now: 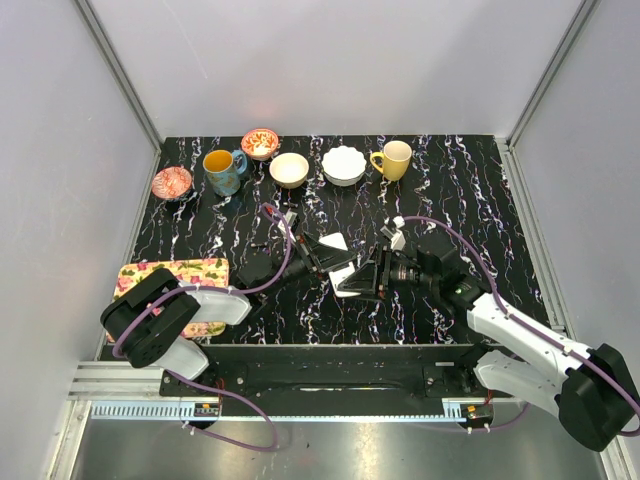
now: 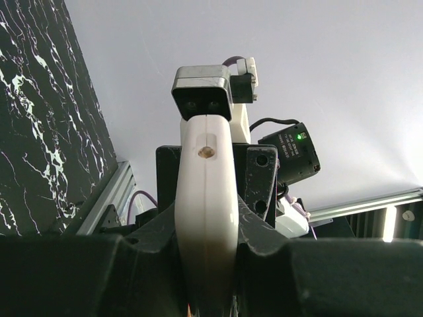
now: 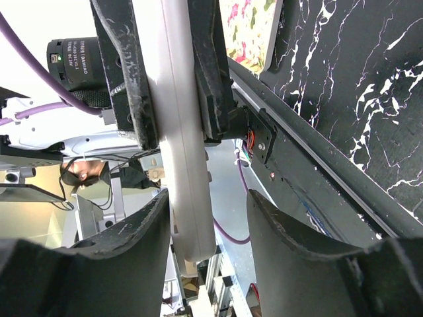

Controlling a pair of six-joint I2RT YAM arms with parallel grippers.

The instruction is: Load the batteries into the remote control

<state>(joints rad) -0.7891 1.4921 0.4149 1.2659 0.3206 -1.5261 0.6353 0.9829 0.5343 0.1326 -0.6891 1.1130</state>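
While the top camera buries the meeting point under both arms, my wrist cameras make it plain: the left gripper [image 2: 206,241] is clenched on the remote control [image 2: 206,191], which stands edge-on between its fingers. Only the right wrist view shows the right gripper [image 3: 210,211] spread around the remote's free end, one finger [image 3: 142,244] close against it, a gap at the other. Past the left gripper lies a floral tray [image 3: 254,30].
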